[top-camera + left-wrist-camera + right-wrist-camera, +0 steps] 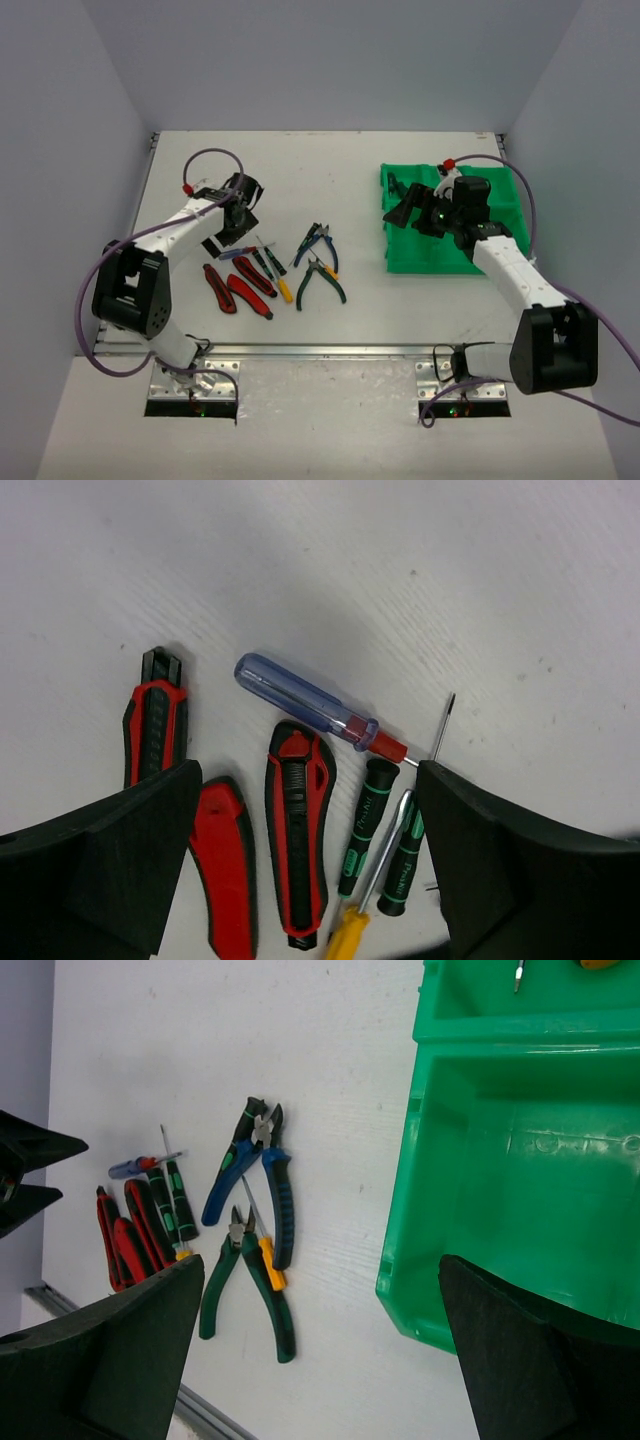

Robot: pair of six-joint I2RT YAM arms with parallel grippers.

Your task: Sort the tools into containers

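The tools lie in a cluster on the white table. Red-handled cutters (300, 840) lie beside two black-and-green screwdrivers (362, 825), a yellow-handled one (350, 935) and a clear blue-handled one (300, 695). My left gripper (308, 780) hovers open right above them, its fingers either side of a cutter and the screwdrivers, gripping nothing. Blue-handled pliers (250, 1175) and green-handled pliers (245, 1280) lie further right. My right gripper (320, 1290) is open and empty above the middle of the green tray's left side.
From above, the tray (440, 258) sits at the right and the tool cluster (270, 275) left of centre. A screwdriver tip (518, 975) shows in a far compartment. A metal rail (320, 350) runs along the table's near edge.
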